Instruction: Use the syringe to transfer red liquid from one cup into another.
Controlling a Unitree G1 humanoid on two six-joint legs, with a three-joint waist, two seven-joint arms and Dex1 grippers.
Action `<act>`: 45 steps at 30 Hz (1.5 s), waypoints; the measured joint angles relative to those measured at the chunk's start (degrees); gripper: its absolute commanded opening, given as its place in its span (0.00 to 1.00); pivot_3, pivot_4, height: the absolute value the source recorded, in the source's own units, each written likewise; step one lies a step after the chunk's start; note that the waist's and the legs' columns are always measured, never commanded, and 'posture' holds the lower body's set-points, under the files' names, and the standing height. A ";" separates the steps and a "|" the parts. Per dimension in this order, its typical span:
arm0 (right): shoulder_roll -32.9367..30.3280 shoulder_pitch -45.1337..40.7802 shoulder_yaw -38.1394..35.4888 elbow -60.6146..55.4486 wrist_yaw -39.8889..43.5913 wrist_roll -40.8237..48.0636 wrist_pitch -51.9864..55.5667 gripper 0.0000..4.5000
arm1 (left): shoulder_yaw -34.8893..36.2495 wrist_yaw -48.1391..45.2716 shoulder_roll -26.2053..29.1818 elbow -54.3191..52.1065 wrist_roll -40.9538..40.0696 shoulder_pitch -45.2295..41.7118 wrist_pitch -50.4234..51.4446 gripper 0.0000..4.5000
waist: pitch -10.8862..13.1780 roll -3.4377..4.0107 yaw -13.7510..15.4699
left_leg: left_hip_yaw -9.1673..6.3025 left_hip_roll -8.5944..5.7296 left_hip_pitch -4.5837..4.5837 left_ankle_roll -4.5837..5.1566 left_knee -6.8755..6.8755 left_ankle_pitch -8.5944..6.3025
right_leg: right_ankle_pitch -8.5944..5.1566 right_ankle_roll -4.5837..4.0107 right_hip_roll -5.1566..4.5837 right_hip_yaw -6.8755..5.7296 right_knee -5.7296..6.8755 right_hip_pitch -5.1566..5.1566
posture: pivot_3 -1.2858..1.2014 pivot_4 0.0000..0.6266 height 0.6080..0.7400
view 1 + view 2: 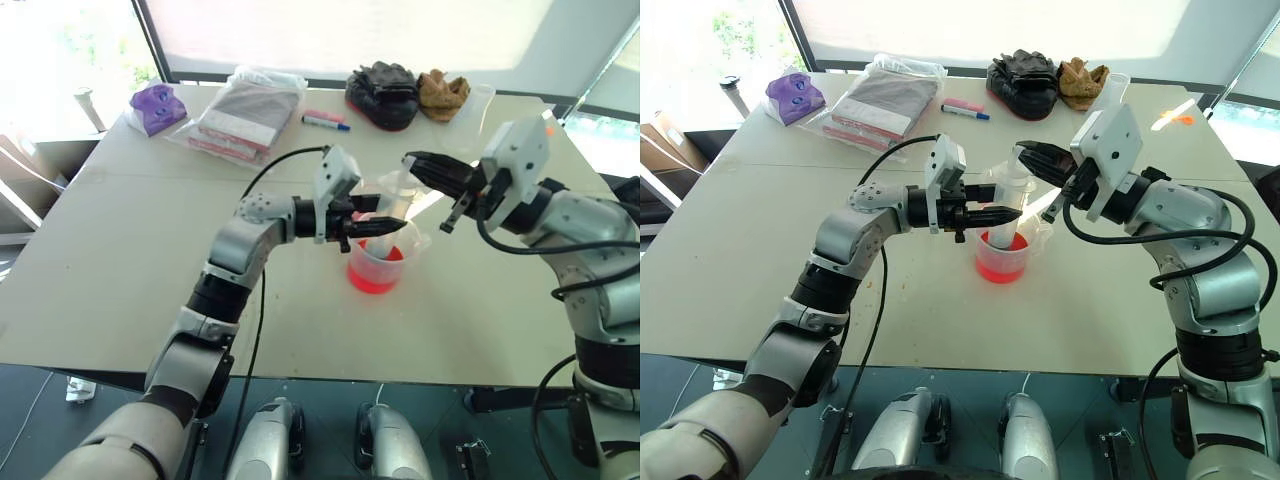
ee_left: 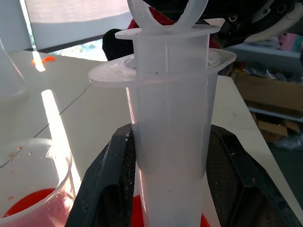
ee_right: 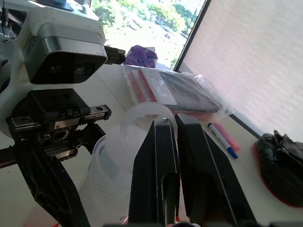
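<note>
From my station, the lower end of the syringe (image 1: 1008,215) is hidden: the barrel drops behind the left hand (image 1: 992,214) and into the cup (image 1: 1001,262), so I cannot make out the nozzle tip or the plunger seal. In the left wrist view the bottom of the barrel is cut off by the frame edge. I cannot tell how much liquid, if any, is inside the barrel; its wall reads cloudy white.

The syringe stands nearly upright near the middle of the bench (image 1: 760,260), over the cup. It is a wide translucent barrel with a flat finger flange and a white ring-shaped plunger top. The left hand is clamped on the barrel below the flange, one finger (image 2: 111,184) on each side. The right hand (image 1: 1025,155) has its fingers (image 3: 158,175) pressed together, at the plunger ring; whether they pinch the ring I cannot tell.

The cup holds red liquid (image 1: 372,276) in its lower part. A second cup (image 2: 33,189) with red liquid sits just beside it, mostly masked in the head views.

Along the far edge lie a marker pen (image 1: 325,120), a bagged package (image 1: 245,115) and dark gloves (image 1: 383,92).
</note>
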 measured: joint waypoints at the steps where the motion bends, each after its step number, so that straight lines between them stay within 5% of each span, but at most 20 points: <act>1: 0.03 -0.29 0.08 0.40 0.00 -0.05 -0.24 0.00 | 0.04 0.24 -0.07 0.00 0.02 0.01 -0.01 0.36 | 0.00 0.00 0.02 | 0.00 0.00 0.00 0.00 0.00 0.00 | 0.00 0.00 0.00 0.00 0.00 0.00 | 0.52 0.24 1.00; 25: 0.09 -1.68 0.90 4.08 0.00 -1.24 -4.58 0.00 | -0.27 1.82 -1.22 1.40 2.21 2.07 -2.56 0.36 | 0.00 0.00 0.02 | 0.00 0.00 -0.01 0.00 0.00 0.00 | 0.00 0.00 0.00 0.00 0.00 0.00 | 0.52 0.24 1.00; 28: -0.09 -1.64 0.51 4.12 -0.06 -1.23 -4.52 0.20 | -0.29 1.75 -1.79 2.16 2.11 1.90 -2.56 0.36 | 0.00 0.00 0.05 | 0.00 0.00 -0.01 0.00 0.00 -0.01 | 0.00 0.00 -0.01 0.00 -0.01 0.00 | 0.52 0.24 1.00; 32: -1.12 -1.44 -1.49 4.05 -1.45 -2.85 -4.62 0.65 | -0.20 1.67 -2.27 3.60 1.93 0.34 -2.44 0.36 | 0.00 0.00 0.10 | 0.00 -0.01 -0.04 0.02 0.01 -0.02 | -0.01 -0.01 -0.02 -0.01 -0.02 -0.01 | 0.52 0.24 1.00; 45: -6.03 9.74 -8.70 -5.36 0.24 2.80 3.21 0.65 | 3.29 2.34 -0.30 5.07 -0.02 -3.34 -0.02 0.36 | 0.00 0.01 0.09 | -0.01 0.00 -0.04 0.14 0.01 -0.10 | -0.02 -0.04 -0.04 -0.02 -0.04 0.00 | 0.52 0.24 1.00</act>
